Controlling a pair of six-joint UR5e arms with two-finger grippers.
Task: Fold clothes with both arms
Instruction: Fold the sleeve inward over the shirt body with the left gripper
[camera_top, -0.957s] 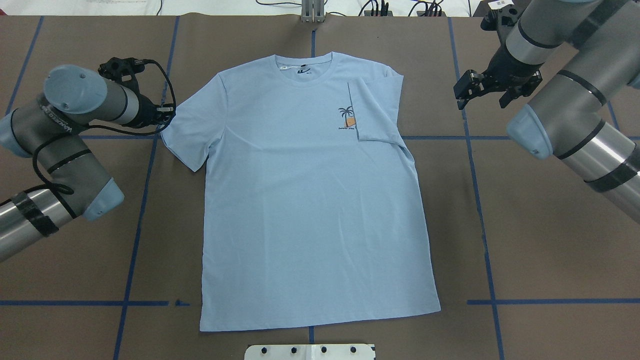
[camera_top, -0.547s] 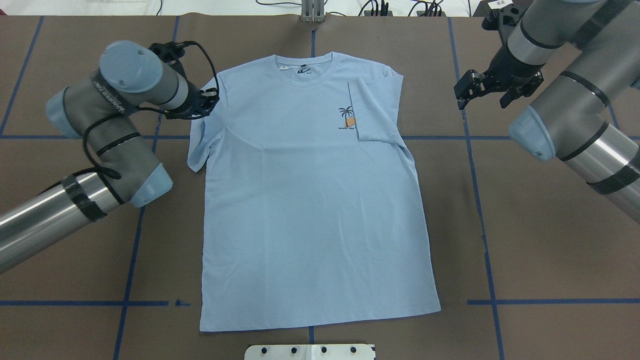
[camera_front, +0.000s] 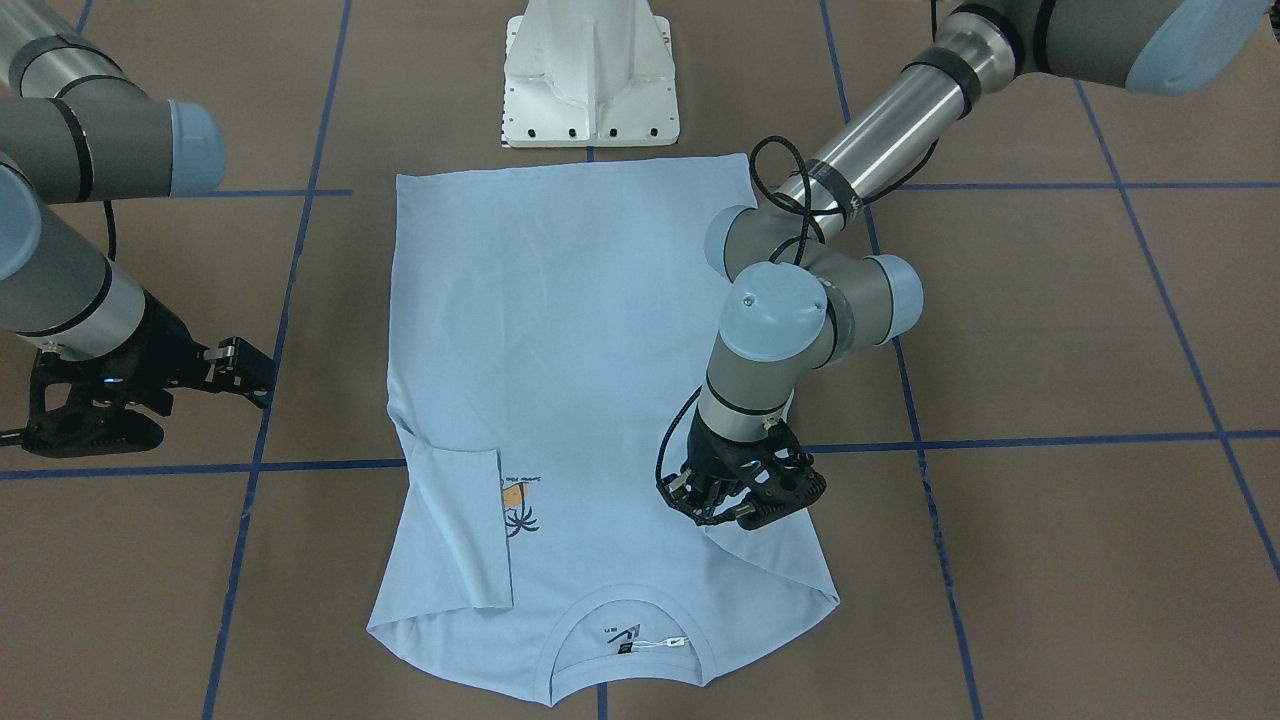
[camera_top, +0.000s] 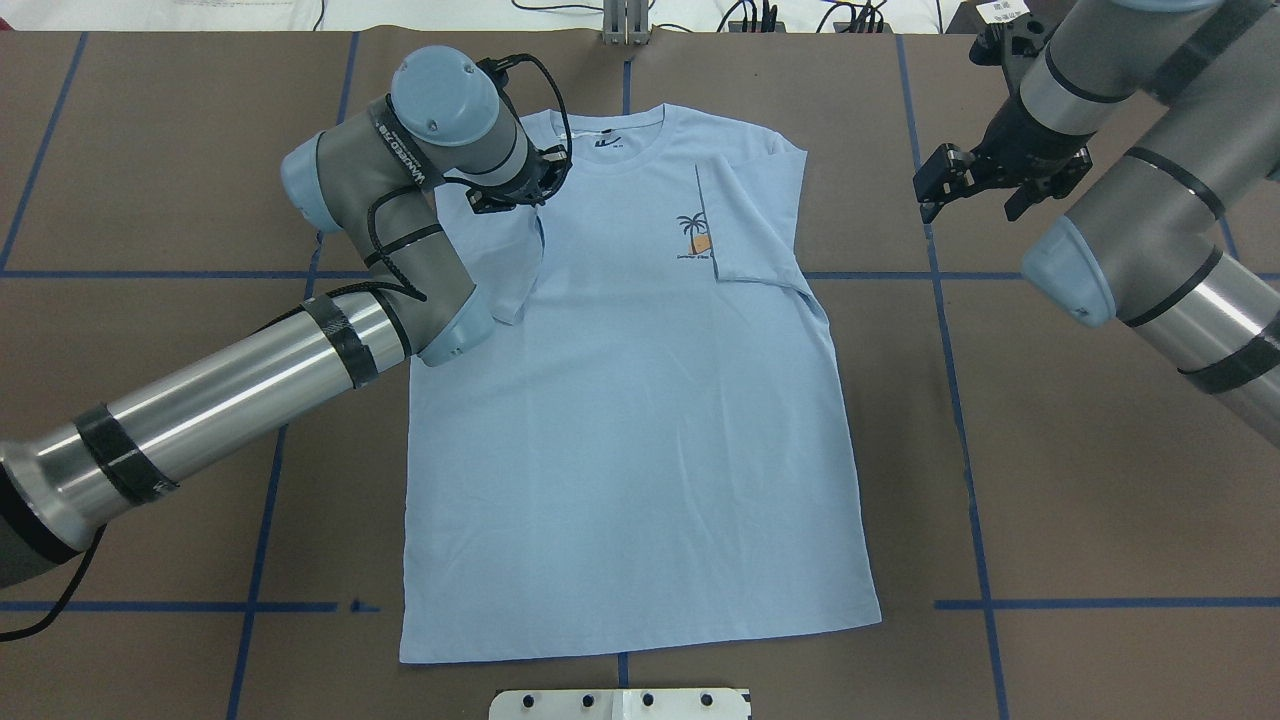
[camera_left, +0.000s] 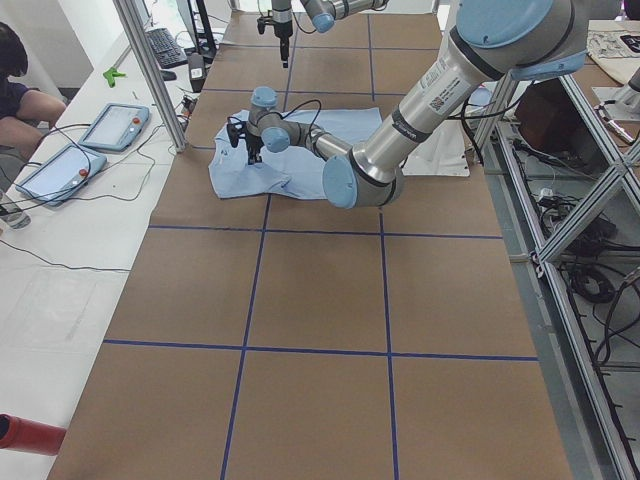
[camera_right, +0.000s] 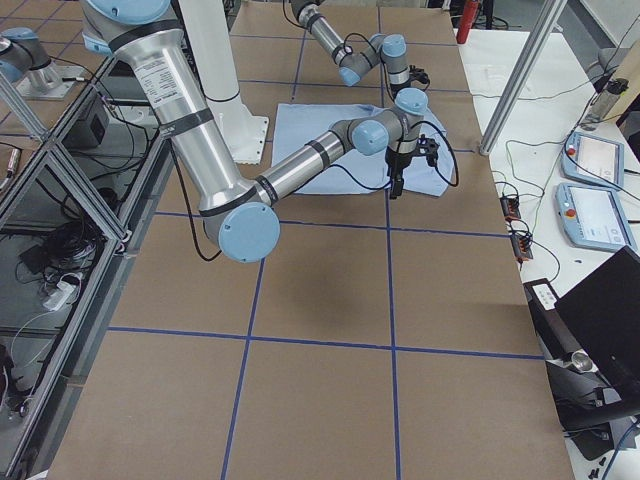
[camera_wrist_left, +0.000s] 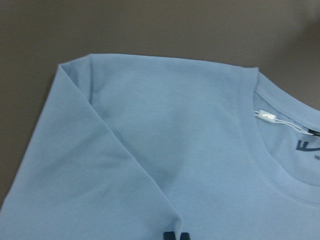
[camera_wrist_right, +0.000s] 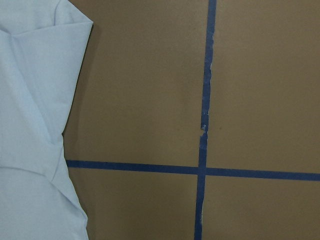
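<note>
1. Left arm (camera_top: 230, 390): reaches in from the left of the overhead view, wrist over the shirt's shoulder region.
2. Left gripper (camera_top: 530, 200): fingers pressed together, pinching the left-side sleeve (camera_top: 505, 270). The sleeve is lifted off the table (camera_top: 1100, 500) and turned inward over the chest, with its free edge hanging below the fingers. In the left wrist view the dark fingertips (camera_wrist_left: 175, 236) sit close together at the end of the sleeve's fold.
3. T-shirt (camera_top: 630, 450): light blue, lies flat and front side up at the middle of the table.
   - Long axis runs straight away from the robot, parallel to the blue tape lines (camera_top: 960, 400).
   - Collar (camera_top: 640, 165) points to the far edge, and the hem lies just beside the white pedestal base (camera_top: 620, 703).
   - White tag (camera_front: 660, 643) shows inside the neck.
4. Right-side sleeve (camera_top: 750, 220): folded inward flat onto the chest, its edge covering part of the palm print (camera_top: 692, 235).
5. Right gripper (camera_top: 972, 198): fingers spread, holding nothing, above bare table, apart from the shirt's right shoulder.
</note>
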